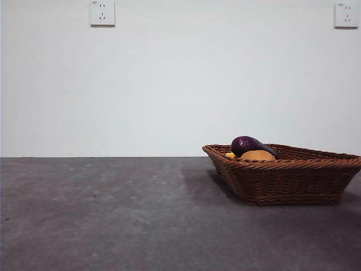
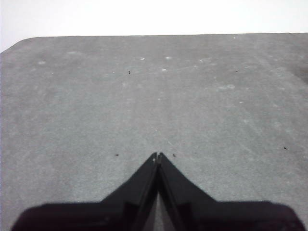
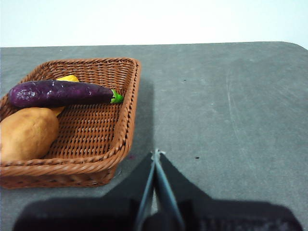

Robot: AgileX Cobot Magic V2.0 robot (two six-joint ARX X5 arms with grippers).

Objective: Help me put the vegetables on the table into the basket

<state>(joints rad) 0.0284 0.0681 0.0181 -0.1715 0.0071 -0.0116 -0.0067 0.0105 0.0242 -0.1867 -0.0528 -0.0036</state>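
The brown wicker basket [image 1: 293,180] stands on the grey table [image 1: 113,214] at the right. In it lie the purple eggplant [image 1: 251,145], the tan potato [image 1: 258,155] and a small yellow piece [image 1: 229,154]. The right wrist view shows the basket [image 3: 122,139] holding the eggplant [image 3: 60,93], the potato [image 3: 26,134] and the yellow piece [image 3: 69,78]. My right gripper [image 3: 157,153] is shut and empty, above the table beside the basket. My left gripper [image 2: 158,155] is shut and empty over bare table [image 2: 144,96]. Neither arm shows in the front view.
A white wall with two sockets [image 1: 102,12] [image 1: 346,14] stands behind the table. The table's far edge and rounded corner [image 2: 19,42] show in the left wrist view.
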